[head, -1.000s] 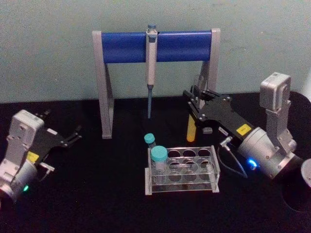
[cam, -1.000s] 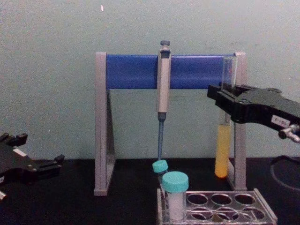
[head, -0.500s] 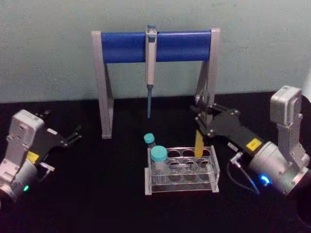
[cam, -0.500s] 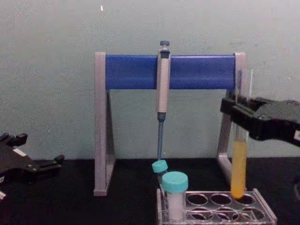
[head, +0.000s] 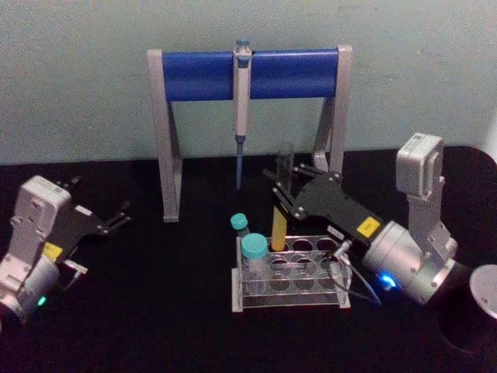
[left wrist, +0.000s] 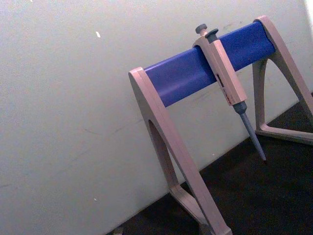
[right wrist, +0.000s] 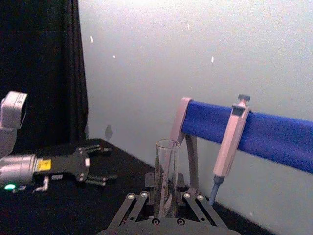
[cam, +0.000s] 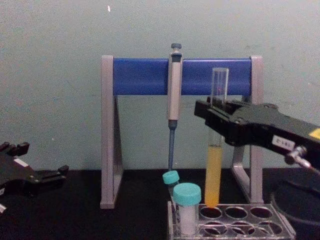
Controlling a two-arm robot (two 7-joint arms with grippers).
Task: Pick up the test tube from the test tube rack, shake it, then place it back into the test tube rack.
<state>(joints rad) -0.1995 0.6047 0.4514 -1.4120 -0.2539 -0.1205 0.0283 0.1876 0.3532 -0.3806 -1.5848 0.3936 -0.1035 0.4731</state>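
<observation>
My right gripper (head: 281,186) is shut on the test tube (head: 278,227), a slim clear glass tube with yellow-orange liquid in its lower part. The tube (cam: 214,170) hangs nearly upright, gripped above its middle. Its rounded bottom is at the mouth of a back-row hole of the clear test tube rack (cam: 250,222), just right of the teal-capped vials. In the right wrist view the tube's open top (right wrist: 166,166) rises between the fingers (right wrist: 142,198). The rack (head: 342,272) sits at the table's middle. My left gripper (head: 118,217) rests open at the left, away from the rack.
Two teal-capped vials (head: 253,250) stand in the rack's left end. Behind it is the grey-and-blue pipette stand (head: 248,74) with a pipette (head: 241,101) hanging from it. The dark round shape at the far right is part of my right arm.
The right gripper has carried the test tube leftward, from over the rack's right end to a back-row hole near the vials. The left arm has not moved.
</observation>
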